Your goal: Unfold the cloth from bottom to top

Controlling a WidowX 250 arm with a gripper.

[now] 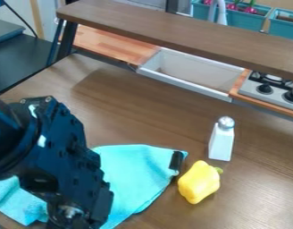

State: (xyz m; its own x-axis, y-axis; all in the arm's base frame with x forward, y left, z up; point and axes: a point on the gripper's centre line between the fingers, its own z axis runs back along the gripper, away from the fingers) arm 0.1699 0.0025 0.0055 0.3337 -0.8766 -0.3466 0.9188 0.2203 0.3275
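Gripper and arm are seen at lower left, across the cloth; whether it is clenched or released cannot be told. The table is crossed in view by a brown shelf. The rumpled turquoise cloth is partly hidden by the gripper, with its wider part exposed to the right and a bunched part to the lower left. Behind are set a sink and stove. A yellow pepper is placed just beside the cloth's right edge, a white shaker behind it. The cloth's right corner is marked by a black patch.
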